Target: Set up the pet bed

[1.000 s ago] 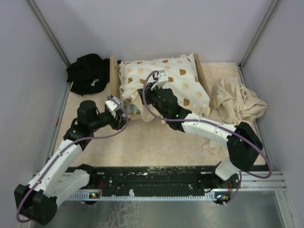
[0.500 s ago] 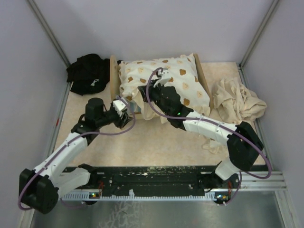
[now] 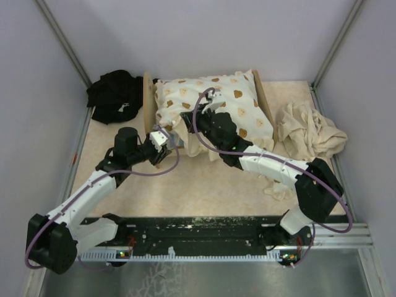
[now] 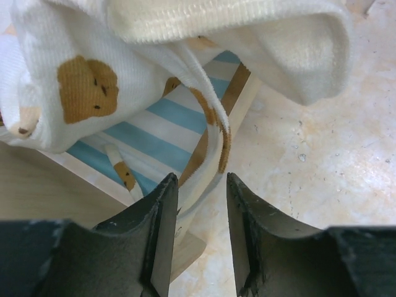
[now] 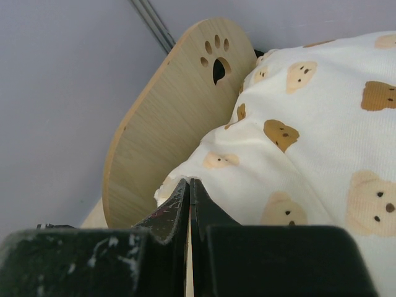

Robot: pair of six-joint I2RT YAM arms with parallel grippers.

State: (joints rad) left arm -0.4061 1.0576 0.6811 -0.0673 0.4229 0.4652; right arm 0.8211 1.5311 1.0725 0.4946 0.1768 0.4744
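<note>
Beige tabletop: left jaws, parted, now nearer pet bed; right jaws shut.

the top camera hangs above and behind me, far off, looking down and forward so the whole table fits in. my left wrist camera looks out along my left gripper, very near, down onto a corner of the pet bed under the cushion. my right wrist camera sits low and close, looking past my right gripper across that cushion toward the headboard and the wall. all three views share the cushion and the bed.
</note>
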